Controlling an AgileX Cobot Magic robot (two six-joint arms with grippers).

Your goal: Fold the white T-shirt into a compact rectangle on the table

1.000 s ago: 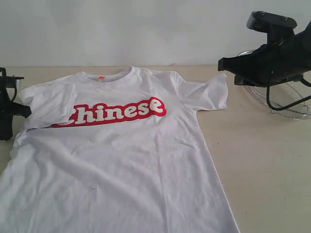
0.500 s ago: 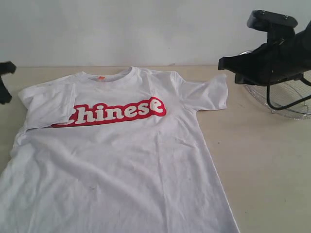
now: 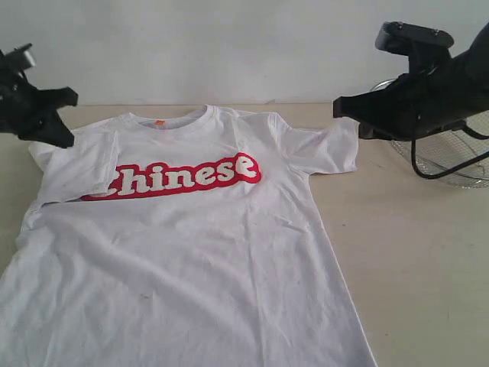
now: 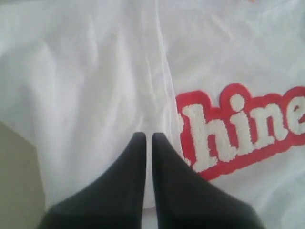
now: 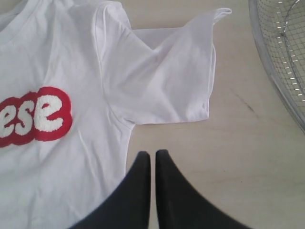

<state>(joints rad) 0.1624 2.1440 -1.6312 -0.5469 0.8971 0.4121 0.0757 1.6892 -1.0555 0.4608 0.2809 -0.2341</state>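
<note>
While left gripper (image 4: 145, 137) and right gripper (image 5: 152, 153) hang empty, jaws together, neither can pinch the shirt (image 3: 191, 252). Descending thus risks bunching it.

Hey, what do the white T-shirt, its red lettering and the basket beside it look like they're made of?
White T-shirt: soft matte knit, probably cotton; it lies limp with fine creases.
Red lettering: fuzzy, towel-like pile, perhaps a chenille or flocked patch.
Basket: silvery wire mesh, apparently metal; a see-through grid with a shiny rim.
</note>
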